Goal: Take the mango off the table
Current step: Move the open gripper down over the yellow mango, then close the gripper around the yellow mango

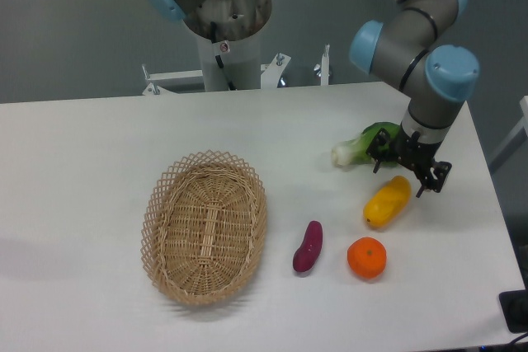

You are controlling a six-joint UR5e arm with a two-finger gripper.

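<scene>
Hovering with fingers spread just above the upper end of the mango (388,202), the gripper (408,171) is judged poised to descend and straddle the fruit, which is laid near the table's (99,171) right edge, between a bok choy (363,144) and an orange (366,257).

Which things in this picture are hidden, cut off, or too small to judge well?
- Leafy green vegetable: camera view, its right part is covered by the gripper and wrist.
- Mango: its upper end lies by the fingers; contact cannot be judged.
- Arm: cut off by the top edge.
- Black object: cut off by the right edge.
</scene>
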